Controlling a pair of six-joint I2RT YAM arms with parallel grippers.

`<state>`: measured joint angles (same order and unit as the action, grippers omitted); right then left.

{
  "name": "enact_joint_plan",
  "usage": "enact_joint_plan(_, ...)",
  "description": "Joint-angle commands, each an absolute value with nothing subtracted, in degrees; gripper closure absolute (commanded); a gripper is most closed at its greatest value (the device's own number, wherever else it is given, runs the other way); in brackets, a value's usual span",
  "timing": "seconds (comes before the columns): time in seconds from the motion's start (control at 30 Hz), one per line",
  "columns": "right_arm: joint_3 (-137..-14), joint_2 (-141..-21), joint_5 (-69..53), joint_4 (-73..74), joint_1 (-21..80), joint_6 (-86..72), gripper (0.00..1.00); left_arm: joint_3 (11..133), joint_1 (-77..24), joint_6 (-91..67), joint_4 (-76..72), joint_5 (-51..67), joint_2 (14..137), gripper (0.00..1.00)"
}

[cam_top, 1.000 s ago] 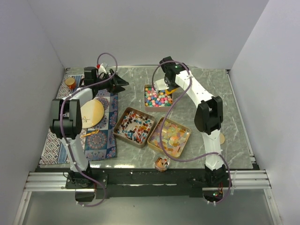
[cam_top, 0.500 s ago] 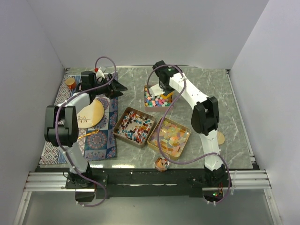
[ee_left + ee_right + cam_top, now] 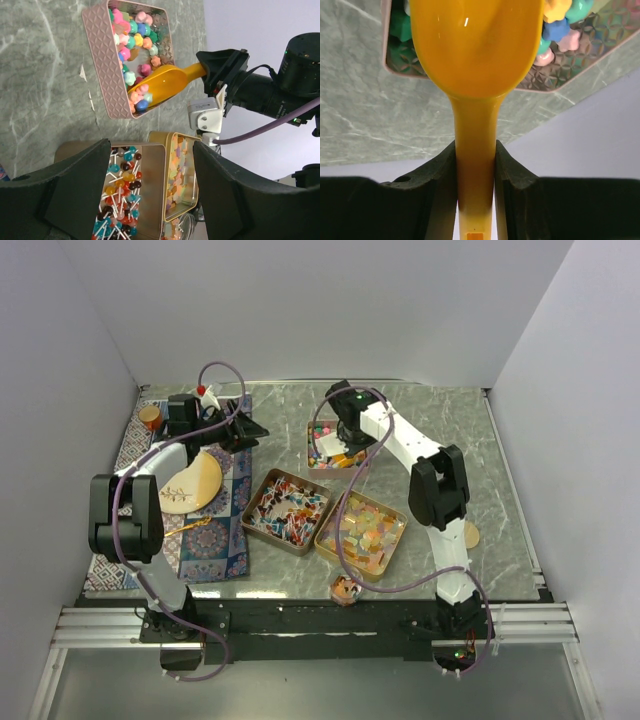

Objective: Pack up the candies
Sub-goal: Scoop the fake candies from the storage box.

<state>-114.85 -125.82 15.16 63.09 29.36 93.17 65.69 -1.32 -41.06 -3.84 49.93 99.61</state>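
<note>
My right gripper (image 3: 475,150) clamps the yellow scoop (image 3: 475,45), dipped among round candies (image 3: 135,30) in the pink tin (image 3: 107,65) (one of three I count). Left gripper (image 3: 150,165) fingers spread, empty.

Top external: fixed high above and behind both arm bases, tilted down and forward, far enough back to take in the whole marble table (image 3: 500,470) and both arms. Left wrist: rolled on its side, peering out between the spread jaws of the left gripper (image 3: 151,145), at middling range from the pink tin (image 3: 107,60) of round candies (image 3: 140,27) and side-on to the right gripper (image 3: 209,70) clamped on the yellow scoop (image 3: 160,85). Right wrist: very close, sighting straight along the scoop handle into that tin's corner. Shared by all three: pink tin and scoop.
</note>
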Motion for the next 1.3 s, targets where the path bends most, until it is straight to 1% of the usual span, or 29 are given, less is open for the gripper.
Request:
enact_joint_plan(0.0,-113.2,-126.1,12.0,65.0,29.4,95.5,1.00,65.2,-1.1,-38.6,-3.2,49.3,97.1,0.27)
enact_joint_plan(0.13,-115.7,-128.8,11.1,64.5,29.1,94.8,1.00,65.0,-1.1,-38.4,-3.3,49.0,97.5,0.27)
enact_joint_plan(0.3,-123.3,-133.9,8.9,66.6,28.6,93.3,1.00,64.9,-1.1,-38.4,-3.2,48.9,98.1,0.26)
enact_joint_plan(0.47,-123.5,-135.2,6.0,64.6,28.5,94.3,1.00,65.8,-1.1,-37.7,-2.8,48.7,99.0,0.26)
enact_joint_plan(0.63,-129.5,-139.6,3.3,69.8,27.7,93.2,1.00,66.0,-1.1,-36.7,-1.8,48.4,98.9,0.26)
enact_joint_plan(0.73,-133.6,-141.2,-1.4,72.0,26.5,92.9,1.00,65.9,-1.1,-36.3,-1.5,48.3,98.8,0.26)
enact_joint_plan(0.77,-133.7,-141.2,-4.0,72.1,26.1,93.5,1.00,65.8,-1.1,-36.0,-1.2,48.3,98.8,0.26)
enact_joint_plan(0.83,-132.0,-140.3,-5.3,71.8,25.2,94.2,1.00,66.2,-1.1,-35.6,-0.6,48.3,98.8,0.26)
enact_joint_plan(0.97,-124.7,-137.2,-7.5,67.7,23.8,95.2,1.00,66.5,-1.0,-34.5,-0.1,48.2,98.8,0.26)
enact_joint_plan(1.17,-125.2,-136.0,-11.9,67.3,23.0,92.8,1.00,66.2,-1.0,-34.5,-0.1,48.1,98.9,0.26)
enact_joint_plan(1.27,-123.3,-135.2,-12.6,66.8,22.9,92.2,1.00,66.3,-1.0,-34.3,-0.1,48.1,99.0,0.26)
